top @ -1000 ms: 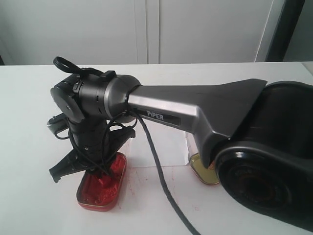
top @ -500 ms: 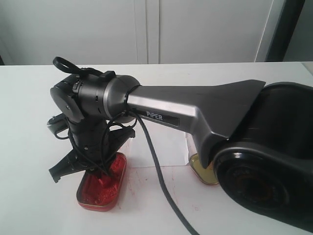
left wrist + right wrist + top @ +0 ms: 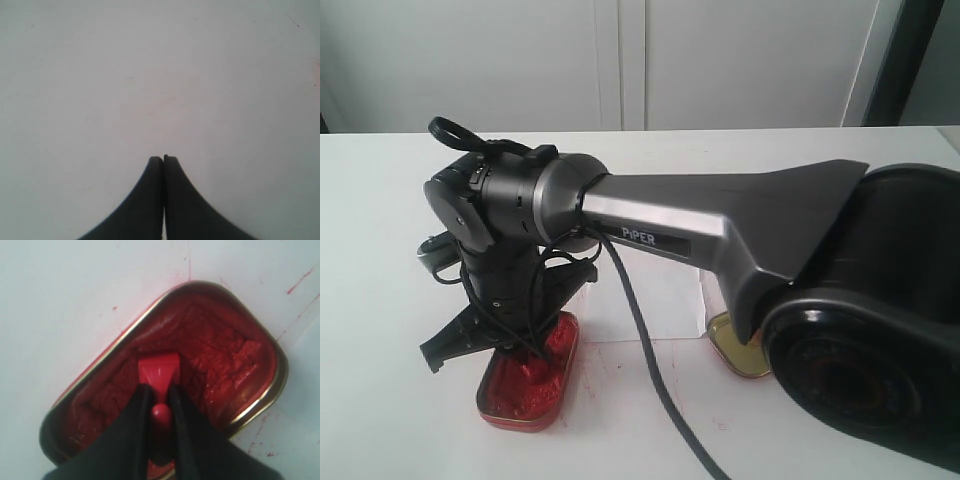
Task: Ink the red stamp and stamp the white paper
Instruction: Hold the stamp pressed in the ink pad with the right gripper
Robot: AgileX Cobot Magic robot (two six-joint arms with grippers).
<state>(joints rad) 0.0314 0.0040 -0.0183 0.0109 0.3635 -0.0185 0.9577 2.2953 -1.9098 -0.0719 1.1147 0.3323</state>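
red paste filled the tin (image 3: 281, 371), and the stamp (image 3: 158, 371) stood in it near the middle, its block base down on the wrinkled paste and its knob up. the right gripper (image 3: 160, 388) held the stamp, its two black fingers (image 3: 141, 405) pinched narrow on the handle from either side, the knob showing between them. whether the base pressed in or only touched the paste could not be told.

from the exterior camera the right arm (image 3: 720, 220) reached across the middle to the tin at the left front, wrist turned down over it, a black cable (image 3: 655, 380) trailing from it over the table (image 3: 380, 180). the paper (image 3: 670, 305) lay flat just beside the tin, to its right and a little further back, partly hidden by the arm. a gold lid (image 3: 735, 352) sat at the paper's right edge, half under the arm's base.

red smears (image 3: 299, 281) marked the table near the tin.

the left gripper (image 3: 163, 159) hung over bare white table, well apart from the rest, fingers pressed together with nothing between them.
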